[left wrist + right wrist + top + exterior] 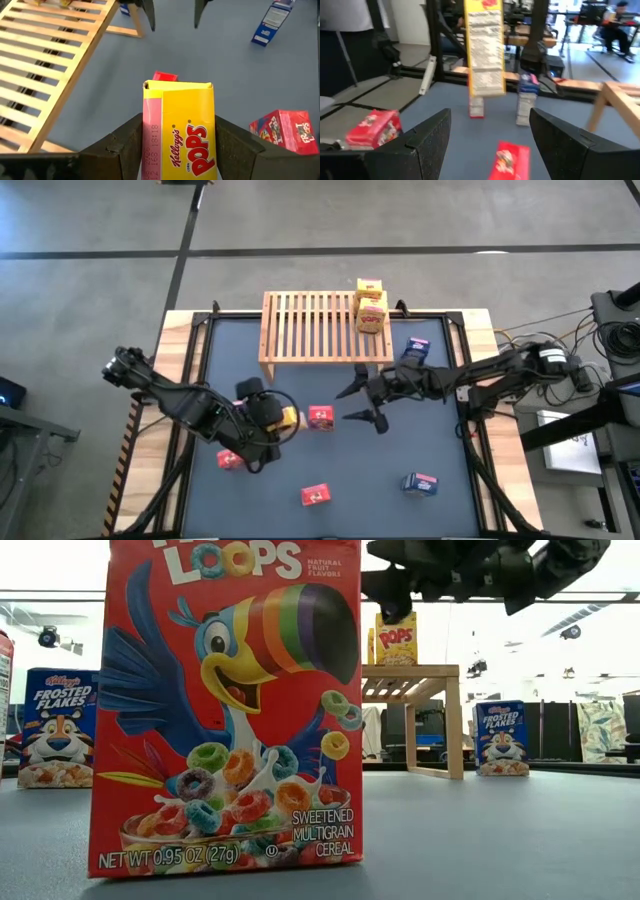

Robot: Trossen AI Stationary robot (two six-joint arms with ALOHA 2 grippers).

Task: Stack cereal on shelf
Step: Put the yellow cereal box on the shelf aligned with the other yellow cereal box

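The wooden slatted shelf (320,325) stands at the table's far edge with yellow cereal boxes (370,305) at its right end. My left gripper (272,418) is near the table's middle left, shut on a yellow Pops cereal box (182,130). My right gripper (362,404) hovers open right of centre, in front of the shelf, with nothing between its fingers (435,137). Red boxes (320,417) (229,460) (315,495) and blue boxes (417,350) (420,483) stand or lie on the mat. My left gripper pinches the yellow box between its two fingers (125,145), by its broad front and back faces. The fingers slant down from the table's left. The box's lower part sticks out past them. In the right wrist view the box (485,45) hangs upright, clear of the mat.
A red box (165,76) sits just beyond the held box, and another (282,130) lies beside it. In the low view a red Froot Loops box (225,710) fills the foreground. Black frame rails edge the table. Bare mat (360,470) lies between the near boxes.
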